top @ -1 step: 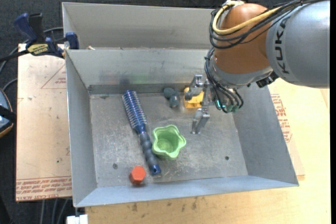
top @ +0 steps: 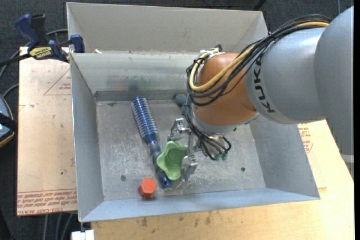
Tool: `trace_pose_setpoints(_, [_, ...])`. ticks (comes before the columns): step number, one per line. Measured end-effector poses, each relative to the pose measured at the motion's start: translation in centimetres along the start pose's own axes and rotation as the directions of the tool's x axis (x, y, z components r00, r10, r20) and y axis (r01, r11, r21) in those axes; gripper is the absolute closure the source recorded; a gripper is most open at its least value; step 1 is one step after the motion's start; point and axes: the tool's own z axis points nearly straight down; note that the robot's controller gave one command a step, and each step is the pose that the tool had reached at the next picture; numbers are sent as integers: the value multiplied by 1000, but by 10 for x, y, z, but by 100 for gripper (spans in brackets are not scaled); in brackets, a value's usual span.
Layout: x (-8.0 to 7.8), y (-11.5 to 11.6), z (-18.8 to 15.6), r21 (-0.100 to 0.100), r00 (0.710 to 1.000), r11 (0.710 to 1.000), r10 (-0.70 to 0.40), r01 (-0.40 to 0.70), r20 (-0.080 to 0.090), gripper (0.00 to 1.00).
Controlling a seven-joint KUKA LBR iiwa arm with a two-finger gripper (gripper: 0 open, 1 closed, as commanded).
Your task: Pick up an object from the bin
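— Green crumpled cup (top: 171, 159), where?
— Front middle of bin (top: 84, 121) floor, lying against blue hairbrush (top: 145, 121) handle end; orange block (top: 147, 188) near, front-left.
— Gripper (top: 184, 148)?
— Right over the cup's right edge, fingers spread, one behind it, one in front. Contact with cup: cannot tell. Orange wrist cover (top: 222, 93) sits above, toward the back wall.

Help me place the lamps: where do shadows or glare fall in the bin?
Camera view: even light, no harsh glare; the bin's back wall carries a dull reflection above the blue brush; shade lies under the arm near the gripper and green piece.
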Motion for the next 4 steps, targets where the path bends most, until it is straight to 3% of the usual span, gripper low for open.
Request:
trace_pose_setpoints(1, [-8,18,40,4,991,991,-135,135,9,0])
trace_pose_setpoints(2, [29,11,41,-2,996,996,89,-89,22,0])
trace_pose_setpoints(3, [37,-23,41,2,995,996,-95,95,25,0])
trace_pose_setpoints(4, [40,-24,41,3,995,995,-95,95,15,100])
